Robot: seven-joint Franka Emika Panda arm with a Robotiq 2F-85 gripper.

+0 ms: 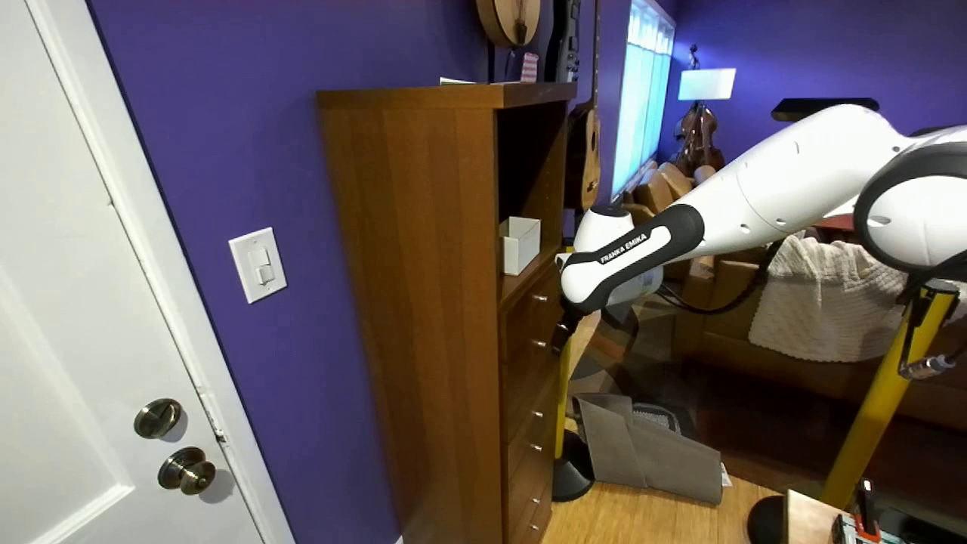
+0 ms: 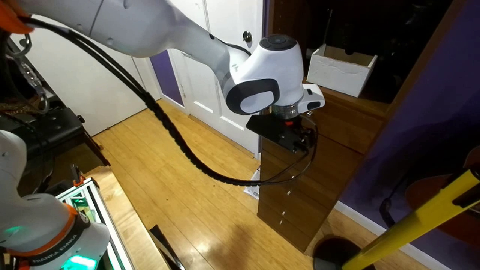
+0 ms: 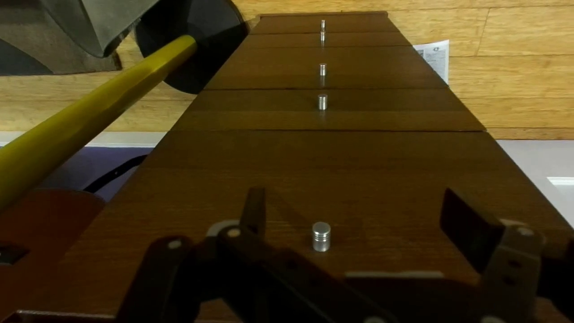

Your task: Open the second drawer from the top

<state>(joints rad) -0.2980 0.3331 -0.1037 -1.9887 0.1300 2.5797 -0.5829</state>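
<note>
Six silver knobs [image 1: 538, 414] run down your brown cabinet [image 1: 430, 302] in an exterior view. In the wrist view, the second drawer from the top [image 3: 323, 179] looks closed. Your gripper [image 3: 358, 215] faces it with fingers [image 3: 254, 211] spread wide, the drawer's knob [image 3: 321, 237] showing between them, a gap on either side. In both exterior views, a white box [image 2: 339, 73] stands inside the cabinet, higher than that drawer.

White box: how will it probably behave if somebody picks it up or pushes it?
The white box is probably light for its size, since its walls look thin and its top is open. Those walls might flex if squeezed; they resemble cardboard. Pushed outward, it could tip off the shelf, because it stands close to the front edge.
</note>
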